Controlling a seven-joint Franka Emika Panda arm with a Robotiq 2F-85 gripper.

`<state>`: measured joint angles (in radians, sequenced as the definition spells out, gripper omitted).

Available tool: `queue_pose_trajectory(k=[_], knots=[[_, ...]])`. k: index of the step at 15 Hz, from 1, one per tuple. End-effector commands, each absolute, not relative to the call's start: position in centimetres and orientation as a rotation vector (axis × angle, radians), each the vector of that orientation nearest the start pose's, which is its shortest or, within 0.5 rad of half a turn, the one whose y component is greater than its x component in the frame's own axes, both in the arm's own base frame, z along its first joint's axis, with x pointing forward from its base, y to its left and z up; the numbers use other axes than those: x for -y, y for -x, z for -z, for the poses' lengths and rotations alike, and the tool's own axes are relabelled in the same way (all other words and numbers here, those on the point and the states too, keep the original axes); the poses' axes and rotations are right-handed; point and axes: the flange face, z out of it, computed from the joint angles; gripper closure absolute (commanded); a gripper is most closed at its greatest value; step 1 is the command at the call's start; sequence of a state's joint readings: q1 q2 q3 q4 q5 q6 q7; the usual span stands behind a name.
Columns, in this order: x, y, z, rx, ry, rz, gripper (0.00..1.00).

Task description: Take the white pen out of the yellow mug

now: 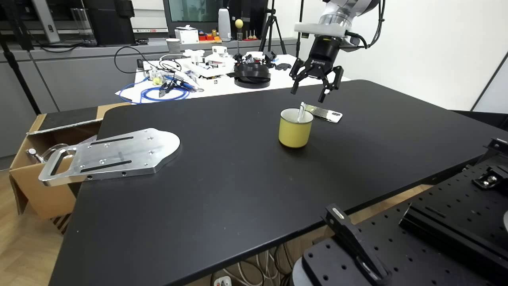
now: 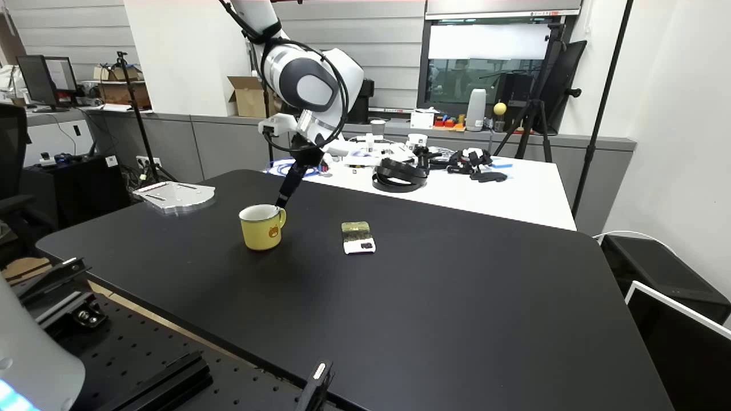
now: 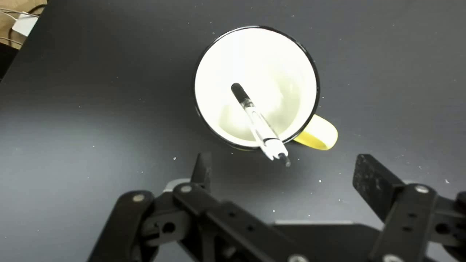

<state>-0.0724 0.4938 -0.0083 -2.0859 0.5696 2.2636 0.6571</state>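
Note:
The pale-yellow mug (image 1: pixel 294 135) stands upright on the black table, and it also shows in an exterior view (image 2: pixel 260 233) and in the wrist view (image 3: pixel 251 62). The white pen (image 1: pixel 301 113) leans inside it with its upper end past the rim; the wrist view shows the pen (image 3: pixel 263 127) with a black lower end and a clip. In an exterior view the pen is mostly hidden. My gripper (image 1: pixel 308 95) is open and empty, above and beside the mug. In the wrist view the pen's top points between the wide-apart fingers (image 3: pixel 285 170), touching neither.
A flat phone-like object (image 1: pixel 326 114) lies near the mug; it also shows in an exterior view (image 2: pixel 358 237). A silver metal plate with a handle (image 1: pixel 119 153) lies at a table edge. A white table (image 2: pixel 457 197) with cables and devices stands behind. A cardboard box (image 1: pixel 43 194) is beside the table.

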Motion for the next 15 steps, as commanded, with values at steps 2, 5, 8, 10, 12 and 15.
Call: queue_pose_trajectory(k=[2, 5, 8, 10, 12, 15], knots=[[2.9, -55.3, -16.1, -1.559, 2.326, -0.594, 0.00], [2.6, -55.2, -15.7, -1.558, 2.331, -0.608, 0.00], [2.2, -55.1, -15.2, -1.556, 2.339, -0.629, 0.00], [1.8, -55.0, -15.0, -1.552, 2.349, -0.633, 0.00], [1.5, -54.9, -14.9, -1.546, 2.363, -0.629, 0.25], [1.1, -54.8, -14.8, -1.540, 2.378, -0.626, 0.40]])
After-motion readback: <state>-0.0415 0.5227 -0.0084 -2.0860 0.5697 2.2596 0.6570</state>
